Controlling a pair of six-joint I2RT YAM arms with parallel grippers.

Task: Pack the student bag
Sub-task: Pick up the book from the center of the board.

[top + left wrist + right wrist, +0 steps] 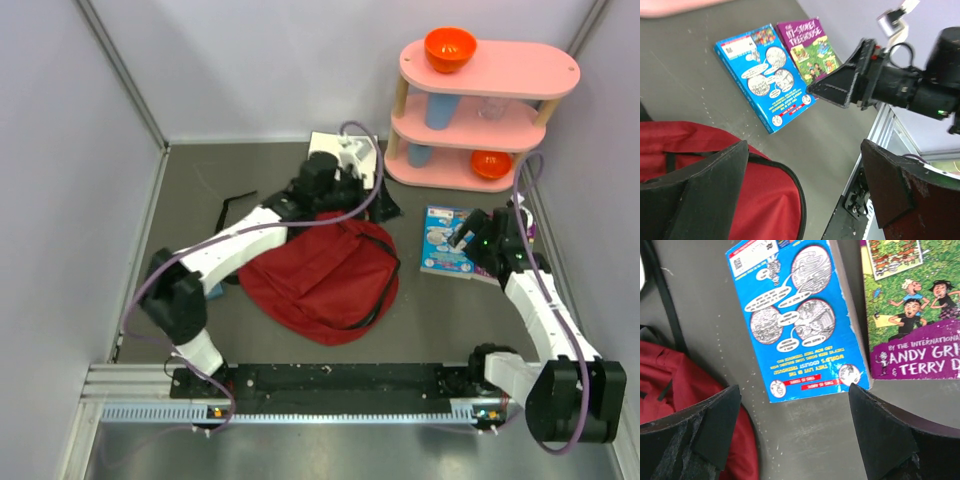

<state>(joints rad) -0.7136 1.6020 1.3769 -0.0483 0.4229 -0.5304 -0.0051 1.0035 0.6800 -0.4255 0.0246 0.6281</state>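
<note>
Left gripper: jaws spread wide, nothing between them. It hangs over the right-hand edge of the bag. Red cloth and a black zip line lie under one finger, and bare grey table lies under the other.

Right gripper: jaws also wide apart, holding nothing. It hangs over the near end of a blue book, which lies flat with its back cover up, showing speech bubbles and a barcode. A purple book lies just beside it, long edges close together. Cannot tell whether they touch.

Bag: slumped flat in the middle of the table, between the two arms, with black straps across the red cloth. The left arm reaches over its far side. The books lie to its right, with a strip of table between them and the bag. A corner of the bag shows at the left of the right wrist view.

Further out:
- A black strap lies on the table left of the bag.
- A white thing sits beyond the left gripper, half hidden, perhaps paper.
- A pink shelf with three tiers stands in the far right corner.
- One orange bowl is on the top tier and another is on the lowest.
</note>
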